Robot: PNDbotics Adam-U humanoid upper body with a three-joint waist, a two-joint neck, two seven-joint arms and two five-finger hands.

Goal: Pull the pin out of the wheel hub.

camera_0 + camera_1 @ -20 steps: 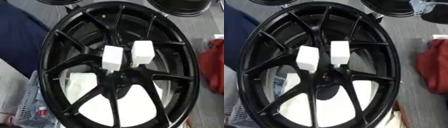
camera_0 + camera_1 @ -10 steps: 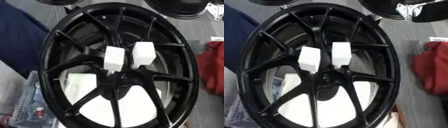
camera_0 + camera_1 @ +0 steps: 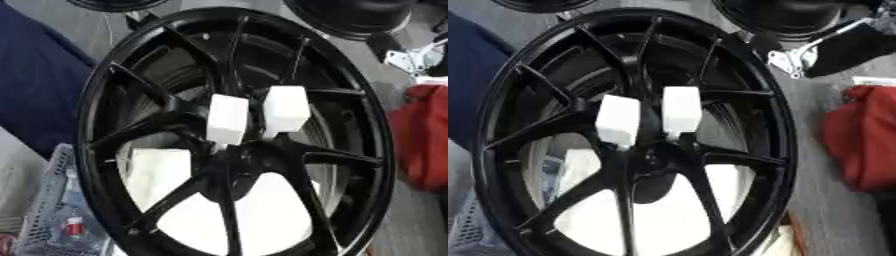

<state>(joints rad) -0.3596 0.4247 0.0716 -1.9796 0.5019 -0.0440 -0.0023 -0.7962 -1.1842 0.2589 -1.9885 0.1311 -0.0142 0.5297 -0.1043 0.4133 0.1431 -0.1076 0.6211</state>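
From the left: a blue cloth [image 3: 39, 90] and one grey basket [image 3: 52, 210] lie beside the large central black wheel [image 3: 149, 131]. Two white block-shaped pins [image 3: 228, 119] [image 3: 286, 110] stand side by side just above its hub [image 3: 229, 167], their long axes running up-down in view with their lower ends toward the hub. The right hand [image 3: 842, 45] shows at the upper right, well apart from the pins, so they lie down and to its left. Whether it is spread or closed cannot be told, and the left hand is unseen, so the right is probably nearer. A red bag [image 3: 426, 135] lies further right.

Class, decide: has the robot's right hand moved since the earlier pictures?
Yes. The right hand has come down from the top right corner toward the black wheel, its fingers unclear.
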